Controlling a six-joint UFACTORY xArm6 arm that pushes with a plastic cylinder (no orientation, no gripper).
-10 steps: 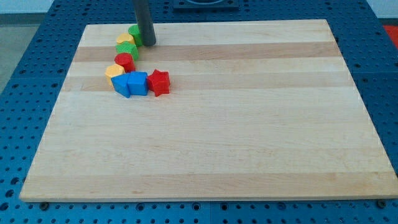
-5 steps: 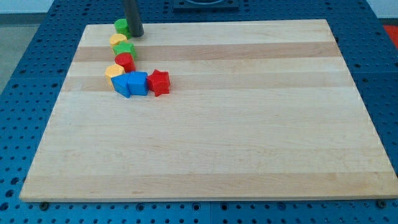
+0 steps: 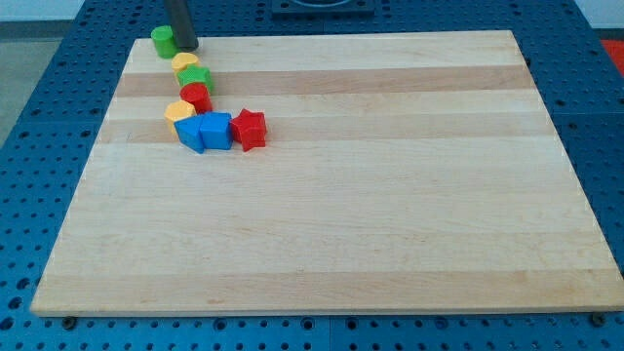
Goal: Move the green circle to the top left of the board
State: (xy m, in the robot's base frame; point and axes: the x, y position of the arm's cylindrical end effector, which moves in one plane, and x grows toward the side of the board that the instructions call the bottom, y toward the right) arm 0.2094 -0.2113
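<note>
The green circle (image 3: 163, 41) sits near the top left corner of the wooden board (image 3: 331, 195). My tip (image 3: 186, 46) is just to its right, touching or almost touching it. The dark rod rises out of the view's top.
Below the tip lies a column of blocks: a yellow block (image 3: 185, 63), a green block (image 3: 196, 77), a red block (image 3: 196, 97), a yellow block (image 3: 178, 112), two blue blocks (image 3: 205, 132) and a red star (image 3: 250, 128). The board lies on a blue perforated table.
My tip has moved left along the top edge, pushing the green circle left, away from the column of blocks. The upper yellow block and the green block have shifted slightly left; the other blocks have not moved.
</note>
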